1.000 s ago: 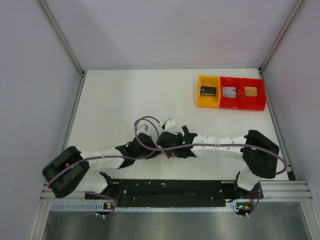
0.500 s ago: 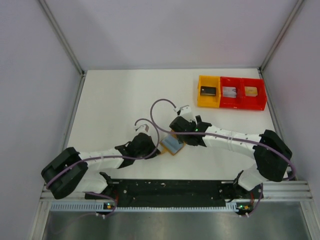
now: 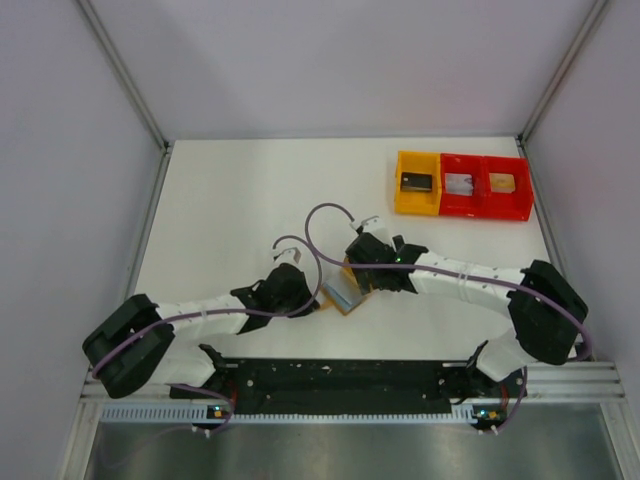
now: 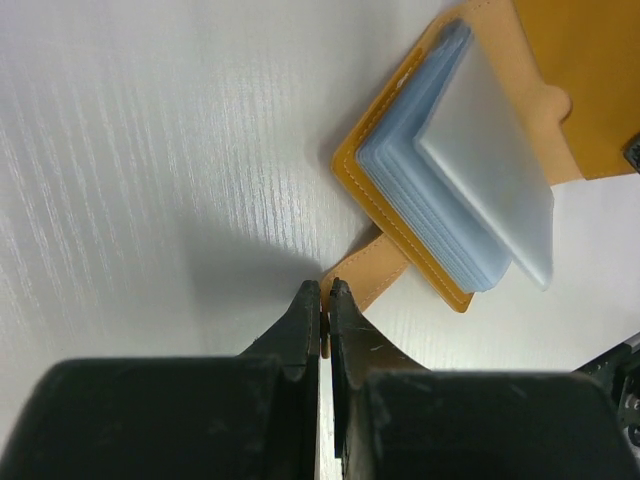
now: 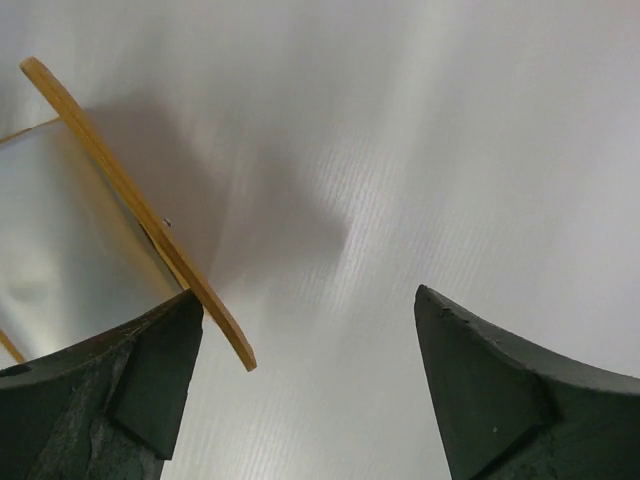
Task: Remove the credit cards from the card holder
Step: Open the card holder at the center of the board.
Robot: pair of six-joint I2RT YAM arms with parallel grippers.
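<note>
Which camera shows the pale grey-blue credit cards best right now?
Left wrist: the pale grey-blue credit cards sit stacked, close-up, in the open tan leather card holder. Top external shows a tiny patch; right wrist, mainly the holder's flap.

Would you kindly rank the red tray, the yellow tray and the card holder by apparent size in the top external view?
1. red tray
2. yellow tray
3. card holder, apparently the smallest, though the right tool hides part of it, so this place is unsure.

Left fingers (image 4: pixel 298 335) pressed tightly together, right fingers (image 5: pixel 500 390) spread wide apart
</note>
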